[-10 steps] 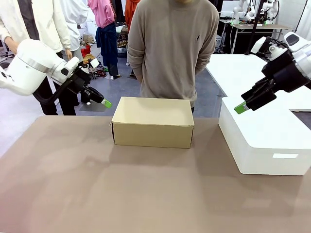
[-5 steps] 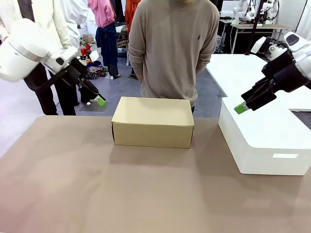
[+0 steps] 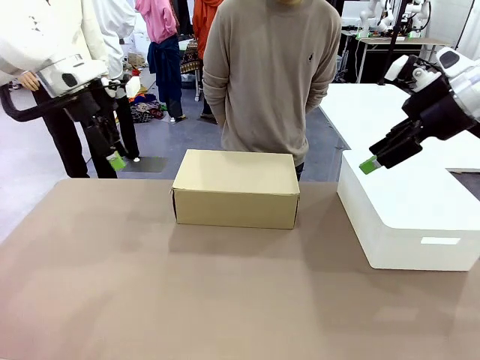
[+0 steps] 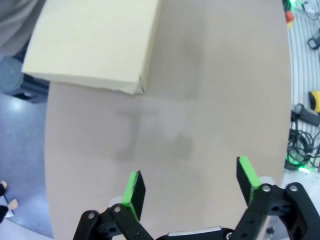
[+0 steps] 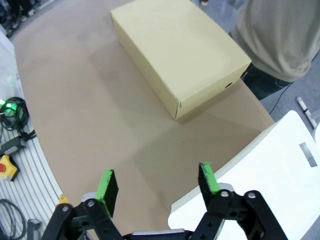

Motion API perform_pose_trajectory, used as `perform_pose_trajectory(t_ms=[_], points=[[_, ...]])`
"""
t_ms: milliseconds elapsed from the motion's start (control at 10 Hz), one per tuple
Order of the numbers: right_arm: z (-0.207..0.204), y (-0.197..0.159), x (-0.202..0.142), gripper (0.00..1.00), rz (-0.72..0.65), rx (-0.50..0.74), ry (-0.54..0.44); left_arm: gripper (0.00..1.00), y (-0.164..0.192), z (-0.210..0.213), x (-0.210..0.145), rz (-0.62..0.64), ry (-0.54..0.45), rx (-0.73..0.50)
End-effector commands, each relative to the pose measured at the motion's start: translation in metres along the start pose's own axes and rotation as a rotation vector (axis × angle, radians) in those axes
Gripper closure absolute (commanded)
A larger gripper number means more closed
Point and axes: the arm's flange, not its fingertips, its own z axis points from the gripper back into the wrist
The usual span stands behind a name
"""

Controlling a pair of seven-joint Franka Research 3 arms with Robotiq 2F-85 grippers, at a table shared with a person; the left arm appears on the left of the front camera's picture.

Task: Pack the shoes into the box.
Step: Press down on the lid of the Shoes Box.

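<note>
The brown cardboard box [image 3: 237,187] stands shut at the far middle of the table, in front of a person in a beige sweater. It lies top left in the left wrist view [image 4: 95,42] and at the top in the right wrist view [image 5: 177,52]. The shoes are out of view. My left gripper [image 3: 115,160] hangs open above the table's far left corner, well left of the box; its green pads [image 4: 132,189] stand wide apart over bare tabletop. My right gripper [image 3: 369,166] is open too, raised over the white block, its fingers [image 5: 106,186] holding nothing.
A large white block [image 3: 409,210] sits on the table's right side, with its corner [image 5: 280,165] in the right wrist view. The person stands close behind the box with hands behind the back. The brown tabletop [image 3: 225,292] stretches open toward me.
My left arm has swung up and to the left, its gripper turning from pointing right toward the box to pointing down. The right arm has barely moved.
</note>
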Motion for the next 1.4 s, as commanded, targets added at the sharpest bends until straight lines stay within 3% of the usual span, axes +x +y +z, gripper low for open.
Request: perform_pose_trajectory(t_ms=[0, 200, 800, 1100, 1200, 1300], points=[[0.001, -0.006, 0.042, 0.60, -0.011, -0.013, 0.060, 0.00, -0.029, 0.005, -0.013, 0.035, 0.035, 0.013], [-0.010, -0.004, 0.082, 1.00, 0.028, -0.038, 0.108, 0.00, -0.048, 0.010, -0.022, 0.060, 0.076, 0.028], [-0.095, -0.001, 0.176, 1.00, 0.019, -0.166, 0.223, 0.00, -0.090, 0.006, -0.025, 0.094, 0.161, 0.054], [-0.119, 0.001, 0.183, 1.00, 0.028, -0.213, 0.247, 0.00, -0.097, -0.006, -0.030, 0.152, 0.237, 0.099], [-0.113, 0.000, 0.173, 1.00, 0.044, -0.147, 0.232, 0.00, -0.090, -0.010, -0.030, 0.173, 0.221, 0.172], [-0.113, 0.000, 0.173, 1.00, 0.044, -0.147, 0.232, 0.00, -0.093, -0.001, -0.025, 0.113, 0.199, 0.055]])
